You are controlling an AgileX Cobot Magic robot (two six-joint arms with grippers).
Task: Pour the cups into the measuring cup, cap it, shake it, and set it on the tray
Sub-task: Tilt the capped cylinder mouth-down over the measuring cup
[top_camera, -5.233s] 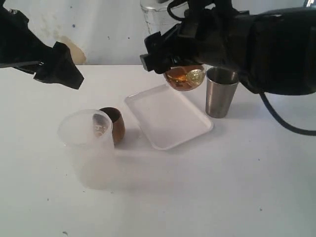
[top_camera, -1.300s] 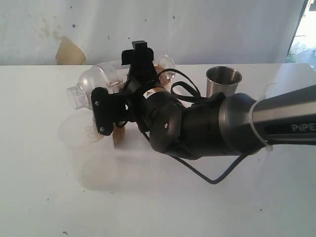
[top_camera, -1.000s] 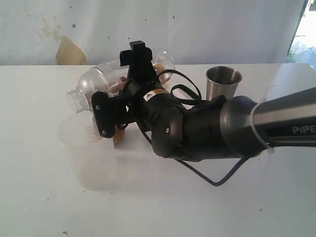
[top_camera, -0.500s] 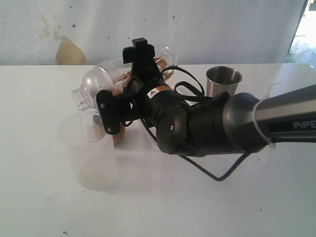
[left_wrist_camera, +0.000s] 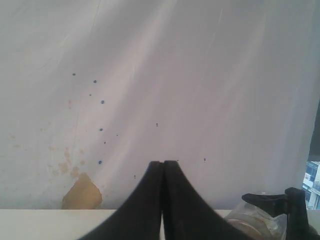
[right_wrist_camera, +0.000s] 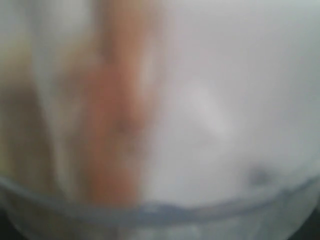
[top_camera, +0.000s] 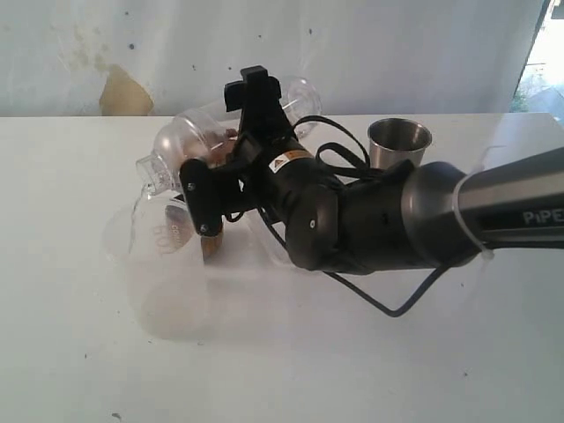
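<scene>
My right gripper (top_camera: 253,119) is shut on the clear measuring cup (top_camera: 196,134), which lies almost on its side above the table. Its domed cap and narrow neck (top_camera: 152,173) point down-left over the frosted beaker (top_camera: 163,264). Brownish contents show through the wall, and they show on the left of the blurred right wrist view (right_wrist_camera: 120,110). The steel tumbler (top_camera: 398,148) stands upright behind the arm. Only a brown sliver of the wooden cup (top_camera: 210,246) shows beside the beaker. The white tray (top_camera: 266,240) is mostly hidden by the arm. My left gripper (left_wrist_camera: 163,163) is shut, empty and raised, facing the wall.
The right arm's thick black body (top_camera: 370,220) and its cable (top_camera: 397,308) lie across the middle of the table. In the left wrist view the clear cup (left_wrist_camera: 252,224) and a black finger (left_wrist_camera: 272,199) show at the lower corner. A wall stands behind the table.
The right gripper has tilted the capped measuring cup further, so its neck has dropped toward the frosted beaker. The arm has shifted slightly right. Five seconds ago it was held high above the tray.
</scene>
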